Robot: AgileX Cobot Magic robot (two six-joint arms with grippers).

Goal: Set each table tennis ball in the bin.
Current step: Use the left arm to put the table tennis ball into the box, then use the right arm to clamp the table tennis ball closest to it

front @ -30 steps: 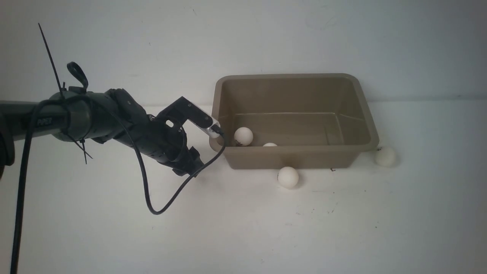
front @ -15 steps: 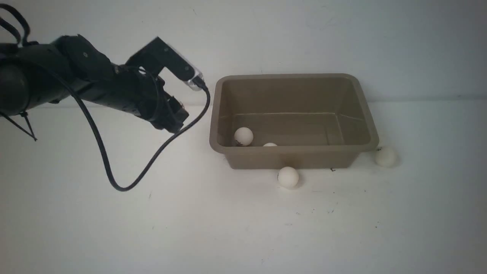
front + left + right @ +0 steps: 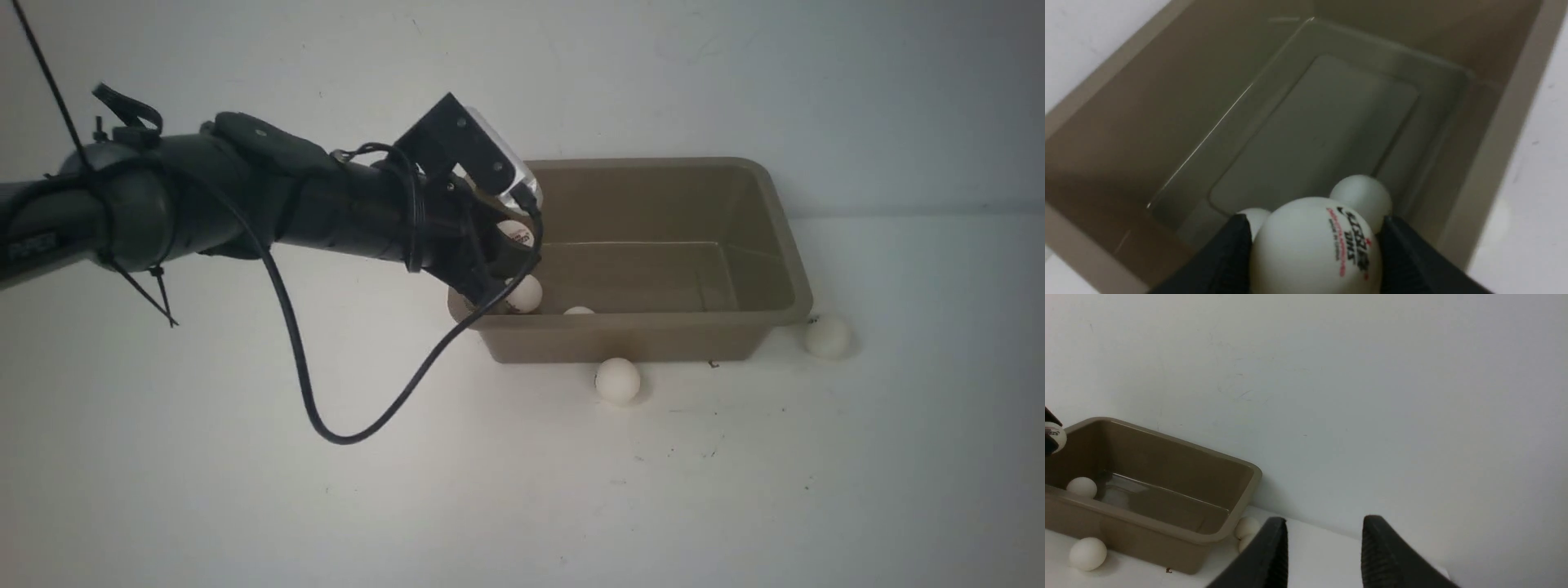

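1. The left pincer (image 3: pixel 510 245) is clamped on a white ball (image 3: pixel 1314 245) with red and dark print, one finger on each side.
2. A second ago it sat low beside the bin's left corner, then swung up and away. Now it hangs over the left end of the bin (image 3: pixel 653 339).
3. Beneath it in the bin lie a second ball (image 3: pixel 522 292) by the left wall and a third ball (image 3: pixel 579 311), mostly hidden by the near wall.
4. Unmoved on the worktop (image 3: pixel 490 490) are a fourth ball (image 3: pixel 618 380) just before the near wall and a fifth ball (image 3: pixel 827 335) at the right near corner, perhaps touching it.
5. The right pincer (image 3: pixel 1323 547), well apart from the bin, stands parted and empty.
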